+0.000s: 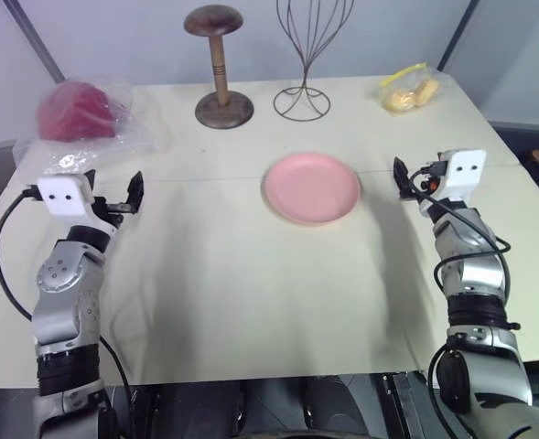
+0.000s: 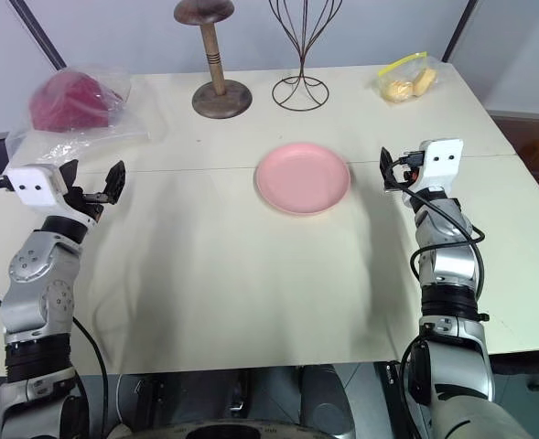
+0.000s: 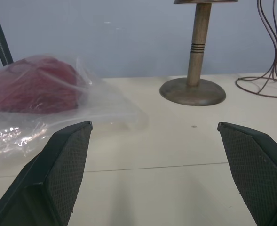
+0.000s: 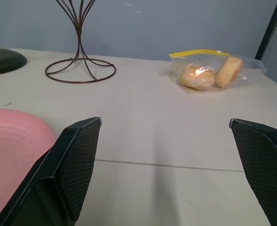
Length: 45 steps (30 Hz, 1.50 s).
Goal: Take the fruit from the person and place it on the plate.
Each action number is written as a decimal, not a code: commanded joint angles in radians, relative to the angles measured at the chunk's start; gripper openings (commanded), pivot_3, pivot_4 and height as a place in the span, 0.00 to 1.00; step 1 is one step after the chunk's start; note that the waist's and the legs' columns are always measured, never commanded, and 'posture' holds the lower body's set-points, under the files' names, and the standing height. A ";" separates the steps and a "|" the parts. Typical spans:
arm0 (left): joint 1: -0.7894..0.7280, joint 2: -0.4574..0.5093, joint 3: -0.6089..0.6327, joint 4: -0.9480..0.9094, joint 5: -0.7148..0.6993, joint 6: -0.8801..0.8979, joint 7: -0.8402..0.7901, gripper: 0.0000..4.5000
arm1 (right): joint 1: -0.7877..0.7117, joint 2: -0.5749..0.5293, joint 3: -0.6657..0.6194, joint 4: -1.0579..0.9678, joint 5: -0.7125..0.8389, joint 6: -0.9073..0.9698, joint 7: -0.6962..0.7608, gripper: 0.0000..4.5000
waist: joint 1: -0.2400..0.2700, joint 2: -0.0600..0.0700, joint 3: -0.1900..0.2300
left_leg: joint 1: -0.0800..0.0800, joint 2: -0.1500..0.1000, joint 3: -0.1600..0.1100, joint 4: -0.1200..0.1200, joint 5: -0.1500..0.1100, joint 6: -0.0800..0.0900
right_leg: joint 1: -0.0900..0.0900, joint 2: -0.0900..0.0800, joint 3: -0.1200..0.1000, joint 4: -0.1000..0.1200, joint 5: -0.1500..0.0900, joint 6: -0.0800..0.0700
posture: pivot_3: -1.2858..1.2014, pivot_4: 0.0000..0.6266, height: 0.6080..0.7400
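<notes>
**A:** Left to right, what do you have before you?

**B:** Your left hand (image 1: 134, 192) hovers above the surface (image 1: 223, 293), fingers spread, nothing between them. Ahead of it and to its outer side lies a dark-red lump in clear plastic (image 1: 75, 112). Further ahead, toward the middle, stand a wooden stand (image 1: 221, 69) and a wire stand (image 1: 306, 55). The plate (image 1: 312, 187) lies bare between your two hands, nearer the right one. Your right hand (image 1: 400, 176) is also spread wide and empty, just beside the plate's rim. Ahead of it sits a clear bag with a yellow seal holding pale pieces (image 4: 209, 70).

**A:** And the fruit, and the person?

**B:** You cannot place either from here; the handover has not begun.

**A:** How should you expect the fruit to handle?

**B:** By judgement only: small, light, glossy and so likely slippery, with tender skin. Pinch across its widest part, gently, not at the tapered tip.

**A:** Any writing legible?

**B:** None can be read on the bags or stands.
</notes>
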 commanded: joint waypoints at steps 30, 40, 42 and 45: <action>-0.008 0.009 0.017 -0.027 -0.008 -0.028 0.000 1.00 | -0.027 0.006 0.007 -0.012 -0.006 -0.024 -0.002 0.99 | 0.000 0.000 0.000 | 0.000 0.000 0.000 0.000 0.000 0.000 | 0.000 0.000 0.000 0.000 0.000 0.000 | 0.52 0.24 1.00; -0.022 0.005 0.010 -0.006 -0.002 -0.042 -0.003 1.00 | -0.032 0.004 0.007 -0.013 -0.006 -0.024 -0.002 0.99 | 0.000 0.000 0.000 | 0.000 0.000 0.000 0.000 0.000 0.000 | 0.000 0.000 0.000 0.000 0.000 0.000 | 0.52 0.24 1.00; -0.024 0.004 0.008 -0.001 -0.001 -0.045 -0.005 1.00 | -0.032 0.001 0.006 -0.016 -0.006 -0.022 -0.001 0.99 | 0.000 0.000 0.000 | 0.000 0.000 0.000 0.000 0.000 0.000 | 0.000 0.000 0.000 0.000 0.000 0.000 | 0.52 0.24 1.00; -0.025 0.004 0.008 0.001 -0.001 -0.047 -0.007 1.00 | -0.029 -0.003 0.004 -0.018 -0.006 -0.021 0.000 0.99 | 0.000 0.000 0.000 | 0.000 0.000 0.000 0.000 0.000 0.000 | 0.000 0.000 0.000 0.000 0.000 0.000 | 0.52 0.24 1.00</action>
